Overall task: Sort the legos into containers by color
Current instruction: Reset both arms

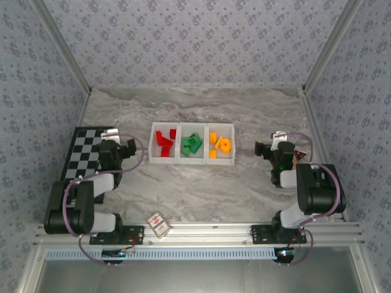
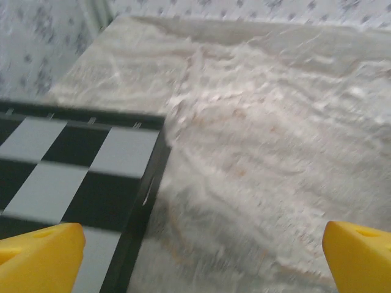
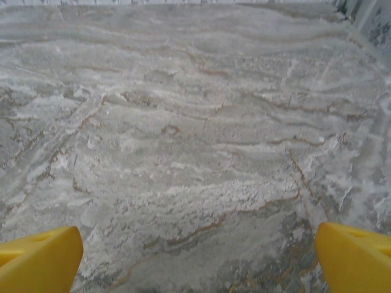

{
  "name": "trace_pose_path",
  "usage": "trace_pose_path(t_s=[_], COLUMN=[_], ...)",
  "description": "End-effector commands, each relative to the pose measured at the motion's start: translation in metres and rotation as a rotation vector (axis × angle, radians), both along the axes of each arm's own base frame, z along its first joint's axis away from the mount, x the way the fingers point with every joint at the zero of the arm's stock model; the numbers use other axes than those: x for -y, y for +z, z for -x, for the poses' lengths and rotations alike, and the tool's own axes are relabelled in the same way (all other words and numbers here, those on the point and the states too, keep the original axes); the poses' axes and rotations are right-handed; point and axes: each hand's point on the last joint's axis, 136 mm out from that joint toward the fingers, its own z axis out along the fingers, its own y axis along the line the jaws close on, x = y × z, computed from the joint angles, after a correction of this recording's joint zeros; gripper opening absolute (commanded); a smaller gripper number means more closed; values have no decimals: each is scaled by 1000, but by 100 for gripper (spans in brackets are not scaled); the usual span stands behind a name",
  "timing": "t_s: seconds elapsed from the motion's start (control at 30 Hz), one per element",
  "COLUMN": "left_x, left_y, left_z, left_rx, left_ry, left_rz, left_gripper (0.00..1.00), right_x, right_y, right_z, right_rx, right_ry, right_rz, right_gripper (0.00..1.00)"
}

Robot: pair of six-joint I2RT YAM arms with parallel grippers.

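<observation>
Lying between the two arms, the containers (image 1: 192, 124) run their long axis left to right on the surface (image 1: 201, 189), with the red legos (image 1: 164, 141) in the bin toward the left end effector (image 1: 125, 148), the green legos (image 1: 193, 144) in the middle bin and the orange-yellow legos (image 1: 220, 144) toward the right end effector (image 1: 264, 148); neither arm is clearly nearer. The top view shows every brick binned by colour, so I judge no pick remains. The wrist views add that both end effectors stand wide open and empty, the left fingers (image 2: 36, 259) over the checkerboard (image 2: 67, 171) edge and the right fingers (image 3: 36, 259) over bare surface.
</observation>
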Motion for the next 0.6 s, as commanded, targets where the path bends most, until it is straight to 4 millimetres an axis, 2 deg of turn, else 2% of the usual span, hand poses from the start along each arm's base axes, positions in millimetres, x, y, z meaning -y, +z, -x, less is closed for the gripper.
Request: trace_pose_path(t_s=[0.0,0.07,0.1,0.17,0.2,0.27,0.57], left_x=[5,3,5,5,5,2,8], left_y=[-3,-15,-13,-18,-15,-16,-16], left_z=[-14,-15,-22,-21,-24,-19,-21], left_rx=[143,-27,21,-54,-3,-28,-25], left_ry=[-59,-63,-76,-76,-76,-58,-89], left_rz=[-38,1,-6,4,-3,1,-13], left_gripper=[100,100,100,100,100,100,100], right_x=[7,8,7,7,5,6,6], right_y=[15,14,14,15,11,12,11], right_z=[-9,-10,-11,-12,-12,-12,-13], right_rx=[52,38,38,34,18,18,16], right_ry=[-53,-65,-65,-71,-57,-55,-54], right_rz=[18,31,35,45,36,28,28], right_gripper=[100,100,100,100,100,100,100])
